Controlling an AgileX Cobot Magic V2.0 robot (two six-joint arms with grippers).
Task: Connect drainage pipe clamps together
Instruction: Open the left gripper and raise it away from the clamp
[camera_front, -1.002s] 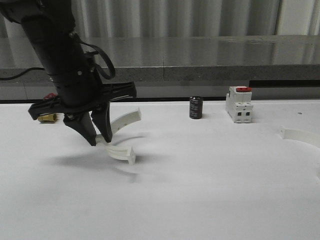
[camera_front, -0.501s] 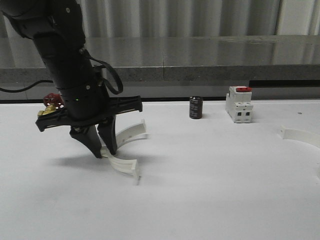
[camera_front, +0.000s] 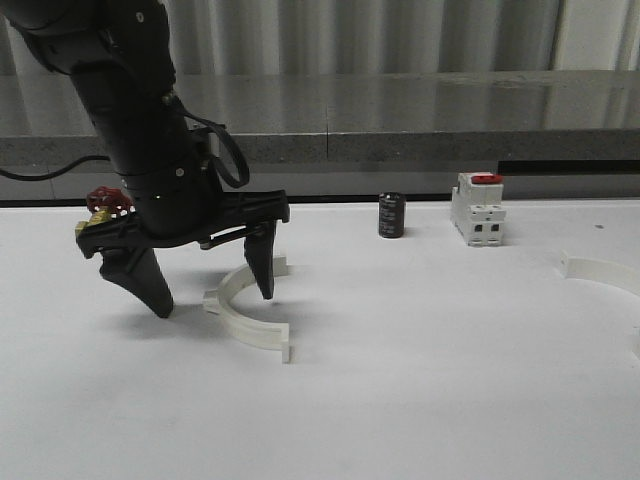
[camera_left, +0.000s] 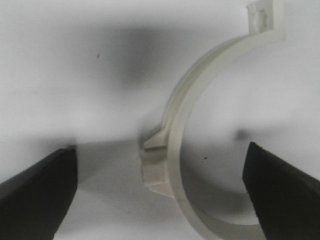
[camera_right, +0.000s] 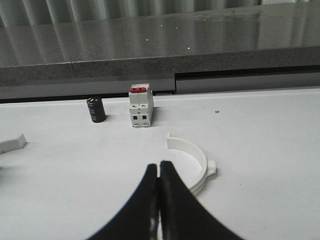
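Observation:
One white drainage pipe clamp (camera_front: 245, 318) lies flat on the white table, left of centre. My left gripper (camera_front: 215, 303) stands open just above it, one finger on each side, touching nothing. The left wrist view has the same clamp (camera_left: 200, 95) between the wide-open jaws of the left gripper (camera_left: 160, 150), its outer tab towards one finger. The other clamp (camera_front: 600, 270) lies at the far right edge. In the right wrist view that clamp (camera_right: 192, 165) lies just beyond my right gripper (camera_right: 159, 165), which is shut and empty.
A black cylinder (camera_front: 391, 215) and a white switch with a red top (camera_front: 477, 208) stand at the back of the table. A small yellow and red part (camera_front: 100, 205) sits behind the left arm. A grey ledge (camera_front: 400, 145) runs along the back.
The left gripper carried the clamp a little to the right, then opened and let it go. The clamp now lies flat on the table between the spread fingers.

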